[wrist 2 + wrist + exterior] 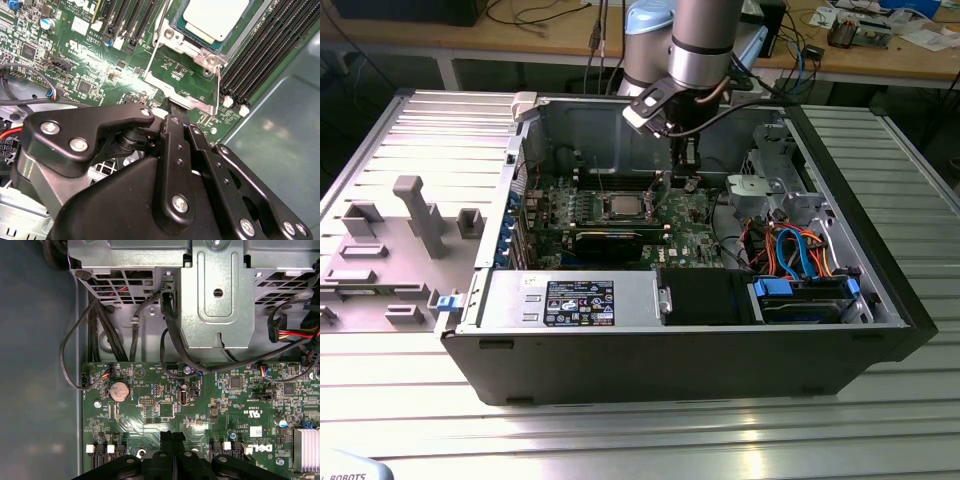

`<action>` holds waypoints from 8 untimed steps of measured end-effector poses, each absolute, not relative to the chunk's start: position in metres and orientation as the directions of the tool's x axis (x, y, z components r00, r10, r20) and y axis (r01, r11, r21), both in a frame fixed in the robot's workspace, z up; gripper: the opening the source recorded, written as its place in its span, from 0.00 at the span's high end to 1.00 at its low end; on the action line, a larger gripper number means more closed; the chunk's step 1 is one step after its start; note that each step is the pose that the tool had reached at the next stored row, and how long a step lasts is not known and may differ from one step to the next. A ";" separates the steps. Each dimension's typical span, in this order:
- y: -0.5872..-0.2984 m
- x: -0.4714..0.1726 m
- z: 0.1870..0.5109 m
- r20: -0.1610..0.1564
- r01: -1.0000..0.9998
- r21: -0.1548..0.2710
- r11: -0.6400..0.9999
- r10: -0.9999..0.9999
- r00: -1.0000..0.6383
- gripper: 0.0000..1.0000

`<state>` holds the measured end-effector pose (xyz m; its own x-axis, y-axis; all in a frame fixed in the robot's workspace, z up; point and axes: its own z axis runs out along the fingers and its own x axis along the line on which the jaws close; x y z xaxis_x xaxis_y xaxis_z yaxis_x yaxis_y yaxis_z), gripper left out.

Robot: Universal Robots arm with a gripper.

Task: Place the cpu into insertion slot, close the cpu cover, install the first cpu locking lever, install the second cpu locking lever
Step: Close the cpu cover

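Slatted metal table (620,440) underneath; from the exterior view's left: 1 grey tray (380,250), then 1 open computer case (720,370); inside, 1 cpu (620,207) seated in 1 insertion slot (604,207), 1 cpu cover (199,50) apparently still raised beside it; toward the exterior view's right, 1 gripper (686,165), 2 fingers (166,440) pressed together on nothing visible, tips at the cover's edge, near 1 wire lever (151,57); looks like the cover-closing step in hand; calls for a steady, precise push, clear of the memory slots (125,20).

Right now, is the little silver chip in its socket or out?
In. The chip lies flat inside the metal rim of the socket on the green board.
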<state>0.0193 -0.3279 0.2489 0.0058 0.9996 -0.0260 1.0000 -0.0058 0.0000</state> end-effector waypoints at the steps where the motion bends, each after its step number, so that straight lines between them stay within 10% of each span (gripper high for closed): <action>1: -0.328 0.019 0.249 -0.026 1.000 0.000 -0.006 1.000 0.006 0.89; 8: -0.328 0.015 0.249 -0.026 1.000 0.000 -0.005 1.000 0.005 0.89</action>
